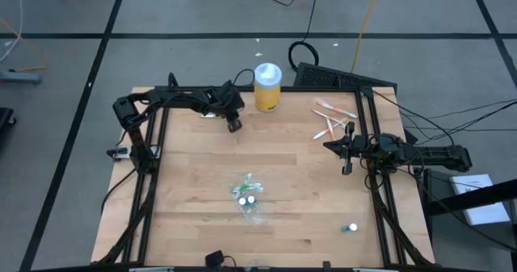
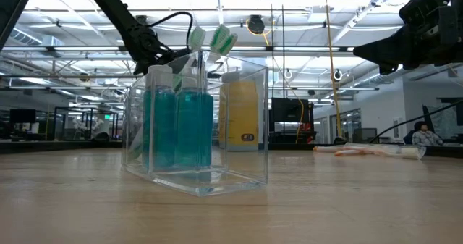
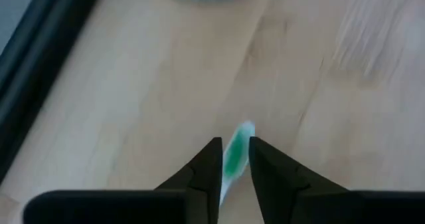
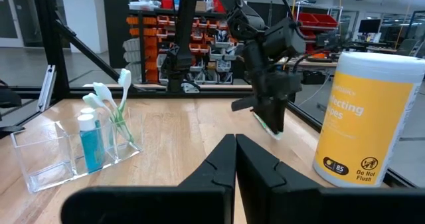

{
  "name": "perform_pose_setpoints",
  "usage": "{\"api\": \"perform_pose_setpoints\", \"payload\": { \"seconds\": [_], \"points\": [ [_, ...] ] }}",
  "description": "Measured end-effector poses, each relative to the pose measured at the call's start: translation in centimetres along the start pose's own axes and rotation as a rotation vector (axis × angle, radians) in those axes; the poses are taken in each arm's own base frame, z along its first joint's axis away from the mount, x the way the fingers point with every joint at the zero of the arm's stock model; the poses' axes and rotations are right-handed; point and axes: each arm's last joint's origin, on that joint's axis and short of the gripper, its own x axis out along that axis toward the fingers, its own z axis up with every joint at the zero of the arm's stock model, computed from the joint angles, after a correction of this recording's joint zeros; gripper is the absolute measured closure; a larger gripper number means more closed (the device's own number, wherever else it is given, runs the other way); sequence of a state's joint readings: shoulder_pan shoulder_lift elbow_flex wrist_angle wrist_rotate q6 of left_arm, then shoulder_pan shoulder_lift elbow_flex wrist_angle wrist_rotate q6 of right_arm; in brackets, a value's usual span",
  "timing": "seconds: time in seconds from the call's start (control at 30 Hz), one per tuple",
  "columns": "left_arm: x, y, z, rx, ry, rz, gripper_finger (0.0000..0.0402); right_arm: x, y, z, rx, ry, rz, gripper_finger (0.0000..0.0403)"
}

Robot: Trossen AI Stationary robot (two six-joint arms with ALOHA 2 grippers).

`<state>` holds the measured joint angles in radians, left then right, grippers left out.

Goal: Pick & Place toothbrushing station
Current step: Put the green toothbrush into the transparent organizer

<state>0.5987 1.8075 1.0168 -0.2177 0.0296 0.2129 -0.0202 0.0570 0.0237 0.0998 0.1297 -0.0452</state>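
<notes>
From above, the wooden table (image 1: 202, 175) carries the toothbrushing station (image 1: 250, 199), a see-through container lying a little toward the near edge, about midway between the side edges, with green-and-white brushes and white-capped bottles in it. The left gripper (image 1: 234, 125) hangs over the far part of the table, just beside the yellow jar (image 1: 267, 87) with a white lid that stands at the far edge. Loose orange-and-white toothbrushes (image 1: 333, 119) lie near the far right corner. The right gripper (image 1: 348, 168) waits by the right edge, well apart from the station. A small white-and-green object (image 1: 352, 228) sits near the near right corner.

At table height, the station (image 2: 197, 128) stands upright close to the camera, holding two teal bottles (image 2: 178, 124) and brush heads that rise above its rim. The yellow jar (image 2: 241, 114) shows behind it, seen through its clear wall.

The left wrist camera looks down on bare wood, and the left gripper (image 3: 234, 159) is closing its jaws on a green-and-white toothbrush (image 3: 234, 159), whose head pokes out beyond the fingertips.

From the right wrist camera, the right gripper (image 4: 236, 147) has its jaws pressed together on nothing. Beyond them the left gripper (image 4: 269, 117) hangs just above the table with the toothbrush (image 4: 267, 125) on the wood beneath it, between the station (image 4: 73, 151) and the yellow jar (image 4: 362, 121).
</notes>
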Motion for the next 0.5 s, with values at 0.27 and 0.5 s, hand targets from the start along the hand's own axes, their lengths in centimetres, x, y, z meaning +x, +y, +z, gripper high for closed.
{"api": "perform_pose_setpoints", "payload": {
  "seconds": [0.27, 0.5],
  "points": [
    [-0.86, -0.12, 0.81, 0.018, -0.081, -0.060, 0.0392, 0.00, 0.00, 0.00, 0.000, 0.000, 0.000, 0.0399],
    [-0.84, 0.61, 0.16, -0.052, -0.013, 0.020, 0.0289, 0.00, 0.00, 0.00, 0.000, 0.000, 0.000, 0.0399]
  ]
}}
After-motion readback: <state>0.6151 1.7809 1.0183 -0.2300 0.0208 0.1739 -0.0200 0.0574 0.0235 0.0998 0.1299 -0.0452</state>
